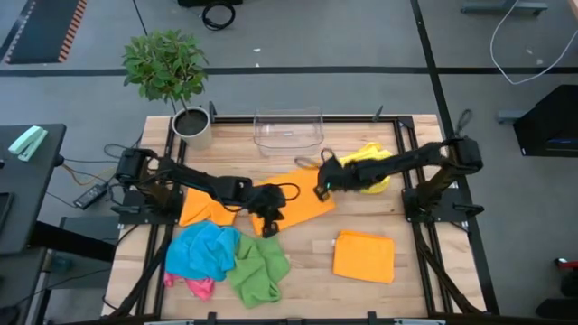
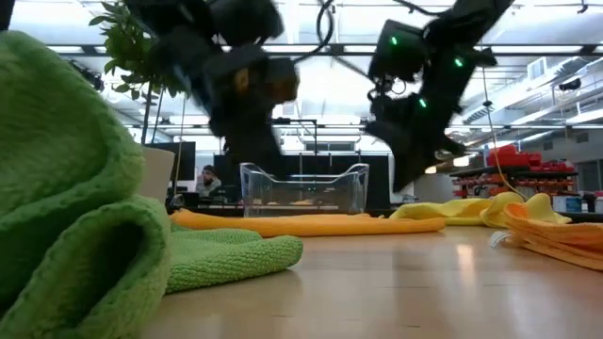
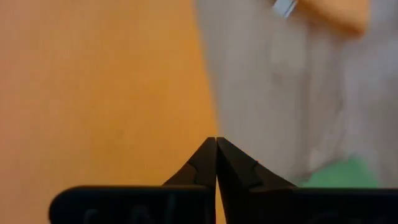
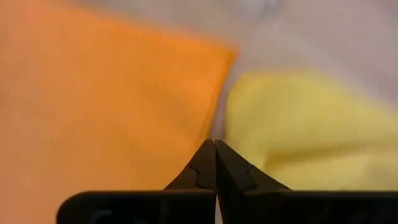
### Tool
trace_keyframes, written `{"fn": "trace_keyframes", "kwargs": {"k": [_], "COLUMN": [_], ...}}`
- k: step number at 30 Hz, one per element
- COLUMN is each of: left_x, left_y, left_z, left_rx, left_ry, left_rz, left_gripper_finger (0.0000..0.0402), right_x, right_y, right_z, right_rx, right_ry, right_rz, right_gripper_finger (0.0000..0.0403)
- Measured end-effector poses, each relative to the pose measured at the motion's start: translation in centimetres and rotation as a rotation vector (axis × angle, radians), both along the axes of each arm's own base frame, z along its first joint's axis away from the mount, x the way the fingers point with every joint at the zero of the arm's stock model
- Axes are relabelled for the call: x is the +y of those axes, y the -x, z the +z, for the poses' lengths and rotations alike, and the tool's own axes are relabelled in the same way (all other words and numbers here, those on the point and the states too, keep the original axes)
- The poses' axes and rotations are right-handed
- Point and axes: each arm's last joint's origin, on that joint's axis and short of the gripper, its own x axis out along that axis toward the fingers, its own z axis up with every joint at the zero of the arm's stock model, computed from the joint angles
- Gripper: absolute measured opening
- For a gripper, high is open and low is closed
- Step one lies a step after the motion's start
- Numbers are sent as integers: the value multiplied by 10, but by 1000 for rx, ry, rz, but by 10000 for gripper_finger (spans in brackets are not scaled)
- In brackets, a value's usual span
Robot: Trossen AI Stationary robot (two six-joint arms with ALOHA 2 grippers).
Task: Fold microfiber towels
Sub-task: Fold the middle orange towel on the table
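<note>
1. Nearest the low camera, a crumpled green towel [image 2: 85,217] is seen lying on the bench [image 1: 307,271], touching a blue towel [image 1: 203,250] with a pink towel [image 1: 199,287] partly tucked under that pile.
2. Spread flat on the bench beyond the green towel, nearer the clear bin [image 1: 289,129], lies the orange towel [image 1: 298,200] being worked.
3. The left tool [image 1: 269,221] is shut at the orange towel's edge on the green-towel side; whether cloth is pinched cannot be told.
4. The right tool [image 1: 322,190] is shut at the orange towel's far corner, just beside a crumpled yellow towel [image 1: 370,170]; a grip on cloth cannot be confirmed.
5. Handling judgement: the towels are judged light, soft and limp, likely to sag and drag rather than hold shape. Hold is best taken at two corners of one edge, pinching a single layer.
6. A second orange towel [image 1: 364,255], already folded, lies well apart from the green towel towards the right arm.
7. Obstacles: the yellow towel lies close to the worked towel's corner and could be caught with it. The potted plant [image 1: 172,77] stands clear, beside the bin.
</note>
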Motion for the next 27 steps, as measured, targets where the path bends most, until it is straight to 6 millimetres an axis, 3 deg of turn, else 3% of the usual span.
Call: {"fn": "trace_keyframes", "kwargs": {"k": [3, 6, 8, 11, 16, 20, 24, 27], "left_x": [9, 25, 34, 44, 54, 55, 50, 42], "left_y": [-8, -4, 1, 10, 36, 51, 51, 43], "left_z": [25, 43, 45, 34, -10, -34, -38, -36], "left_rx": [8, 122, 181, 258, 390, 423, 370, 289], "left_ry": [-69, -180, -211, -199, -138, -60, -5, 38], "left_rz": [1, 34, 27, 38, 63, 130, 196, 227], "left_gripper_finger": [6, 11, 11, 6, 9, 5, 8, 5], "right_x": [-4, 15, 31, 47, 63, 67, 53, 27], "right_y": [1, 2, 3, -1, -14, -18, -24, -27], "right_z": [33, 51, 51, 37, 2, -25, -41, -46], "right_rx": [-100, -186, -190, -157, -74, 32, 90, 100], "right_ry": [-14, -87, -121, -149, -216, -239, -225, -153], "right_rz": [28, 113, 132, 116, 99, 102, 105, 72], "right_gripper_finger": [2, 2, 2, 2, 2, 2, 2, 2]}}
